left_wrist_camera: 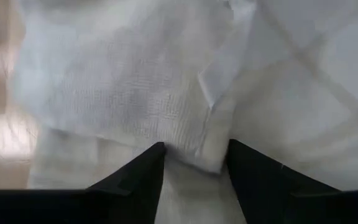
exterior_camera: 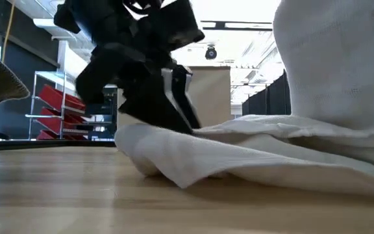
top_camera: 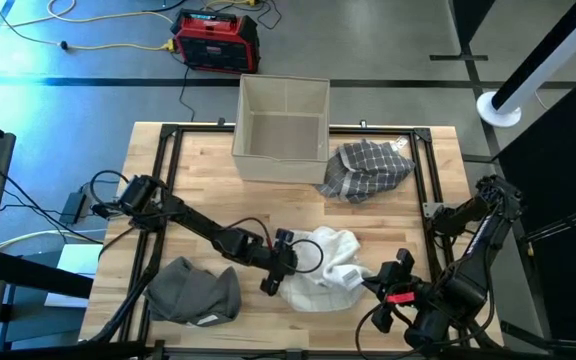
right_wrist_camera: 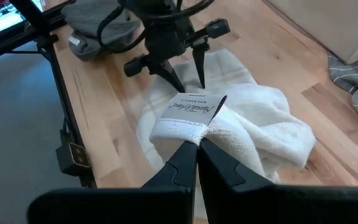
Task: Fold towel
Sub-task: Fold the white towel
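Note:
A white towel [top_camera: 328,262] lies crumpled on the wooden table near its front edge. One hemmed end with a label [right_wrist_camera: 191,109] is raised off the table. My right gripper [right_wrist_camera: 197,144] is shut on that end at the towel's right side. My left gripper [top_camera: 276,272] stands open at the towel's left edge. Its fingers point slantwise down on either side of a raised fold [left_wrist_camera: 197,146]. In the low view the towel's left edge [exterior_camera: 154,156] rests on the wood and the lifted part [exterior_camera: 330,65] rises at the right. My left gripper has its fingertips [left_wrist_camera: 157,155] down on the towel's left part, one on each side of a raised fold, with the jaws apart. The fingers slant down from the table's left. The cloth there lies on the table. My right gripper pinches the towel's hemmed end [right_wrist_camera: 188,127] just below the label between its two shut fingers. The fingers slant down from the table's near right. That end is lifted clear, and the rest of the towel [right_wrist_camera: 253,118] drapes slack down onto the table.
A grey towel [top_camera: 193,292] lies bunched at the near left. A plaid cloth [top_camera: 366,168] sits at the far right beside a beige bin [top_camera: 281,117] at the far edge. Black frame rails [top_camera: 163,170] run along the table's sides.

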Available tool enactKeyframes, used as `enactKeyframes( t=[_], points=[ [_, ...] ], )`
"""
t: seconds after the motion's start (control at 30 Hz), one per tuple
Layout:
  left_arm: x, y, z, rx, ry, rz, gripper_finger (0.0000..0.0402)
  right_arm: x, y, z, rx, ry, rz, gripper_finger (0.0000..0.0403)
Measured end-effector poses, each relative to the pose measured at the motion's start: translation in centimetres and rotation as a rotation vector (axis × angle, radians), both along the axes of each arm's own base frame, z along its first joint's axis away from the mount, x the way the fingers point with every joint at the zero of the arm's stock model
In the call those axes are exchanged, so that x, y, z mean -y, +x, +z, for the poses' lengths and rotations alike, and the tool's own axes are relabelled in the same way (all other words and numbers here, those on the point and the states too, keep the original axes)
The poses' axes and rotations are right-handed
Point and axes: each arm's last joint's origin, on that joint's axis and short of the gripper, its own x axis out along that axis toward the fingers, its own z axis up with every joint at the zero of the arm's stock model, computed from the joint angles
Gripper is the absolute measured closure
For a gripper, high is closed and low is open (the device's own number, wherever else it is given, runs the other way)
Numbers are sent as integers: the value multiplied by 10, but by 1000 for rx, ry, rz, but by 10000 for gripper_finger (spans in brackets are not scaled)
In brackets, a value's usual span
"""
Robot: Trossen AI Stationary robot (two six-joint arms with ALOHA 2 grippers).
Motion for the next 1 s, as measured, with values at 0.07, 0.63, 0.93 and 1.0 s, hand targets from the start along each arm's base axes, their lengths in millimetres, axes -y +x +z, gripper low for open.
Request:
enactKeyframes(
  t=[0.07,0.63,0.93,1.0],
  points=[
    [0,1,2,15,-18,14,288,0,0,0,-3,-4,0,403],
    [6,-20,68,148,-158,76,398,22,-12,5,-97,-153,-15,403],
    [-2,-110,190,456,-159,184,398,39,-14,16,-73,-93,-16,403],
    [0,-132,207,523,-158,206,398,38,-13,13,-103,-68,5,403]
  ],
)
